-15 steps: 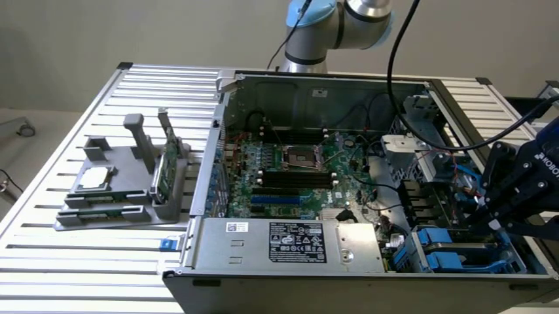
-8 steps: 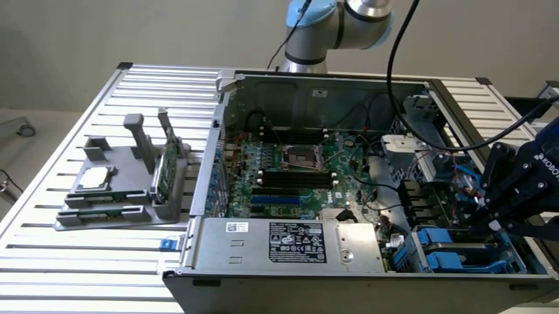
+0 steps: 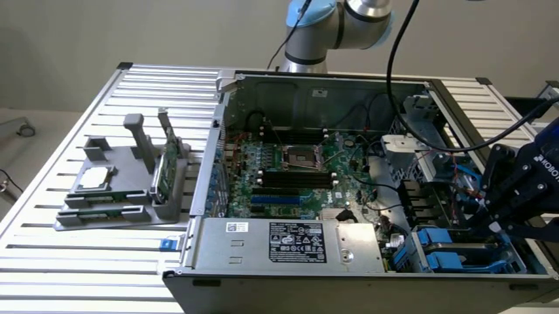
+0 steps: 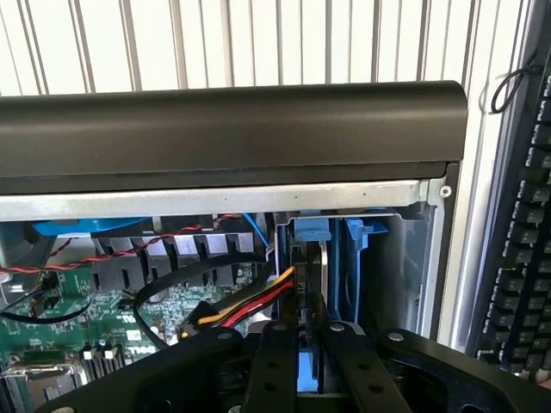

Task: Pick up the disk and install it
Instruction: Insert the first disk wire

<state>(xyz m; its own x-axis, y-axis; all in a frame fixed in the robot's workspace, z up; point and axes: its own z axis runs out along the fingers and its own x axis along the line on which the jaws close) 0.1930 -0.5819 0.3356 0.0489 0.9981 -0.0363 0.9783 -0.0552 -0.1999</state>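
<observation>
While the tool [image 4: 310,344] hangs over the drive bay in the open computer case [image 3: 315,82], its fingers are pinched on the upper edge of the disk [image 4: 312,284], which stands on edge directly below, long axis pointing down into its blue-framed slot.

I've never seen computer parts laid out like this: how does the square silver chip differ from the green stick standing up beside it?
The chip is square and silver; the stick is long, thin and green. The chip lies flat, while the stick stands upright on its edge. Both sit in the grey holder on the slatted table.
</observation>
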